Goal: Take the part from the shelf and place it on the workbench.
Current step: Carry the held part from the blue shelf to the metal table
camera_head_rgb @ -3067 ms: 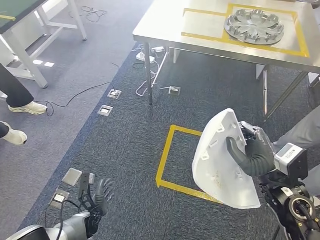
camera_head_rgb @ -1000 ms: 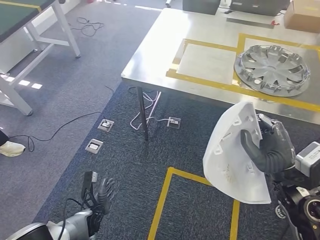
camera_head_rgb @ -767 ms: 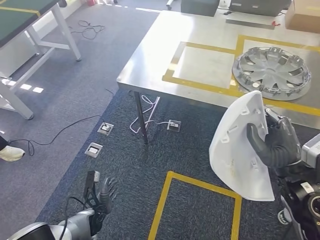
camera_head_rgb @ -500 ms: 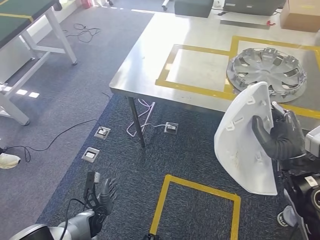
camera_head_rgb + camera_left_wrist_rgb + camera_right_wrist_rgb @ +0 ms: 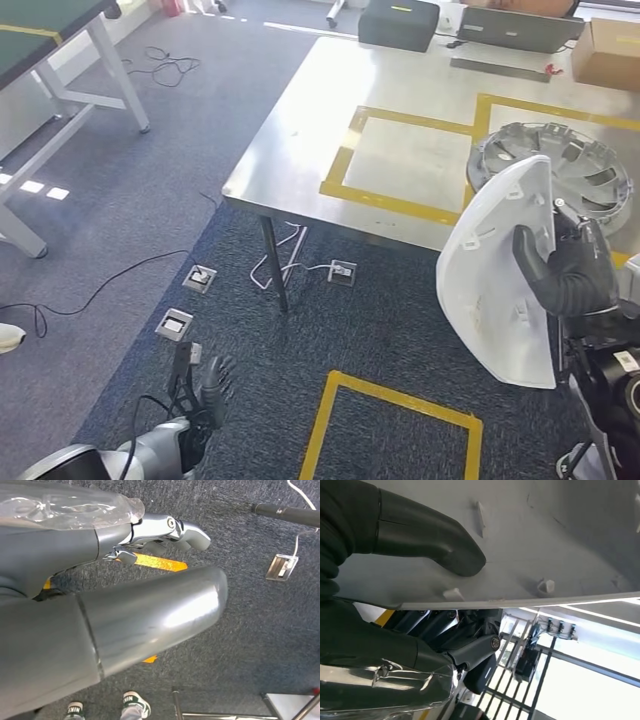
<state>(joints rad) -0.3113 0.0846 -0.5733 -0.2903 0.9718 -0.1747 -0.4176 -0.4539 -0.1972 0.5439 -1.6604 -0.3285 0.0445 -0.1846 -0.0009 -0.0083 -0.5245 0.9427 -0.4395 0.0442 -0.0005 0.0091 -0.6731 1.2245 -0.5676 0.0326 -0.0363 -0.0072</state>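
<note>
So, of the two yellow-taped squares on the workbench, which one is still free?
The left square is free: bare steel inside the tape. The right one holds the silver wheel cover.

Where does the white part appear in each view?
Head view: the white part is at the right, held by the right hand before the workbench edge.
Left wrist view: not in it.
Right wrist view: the white part spans the upper picture, thumb pressed on it.
Shared landmark: the small tabs on the part's inner face.
</note>
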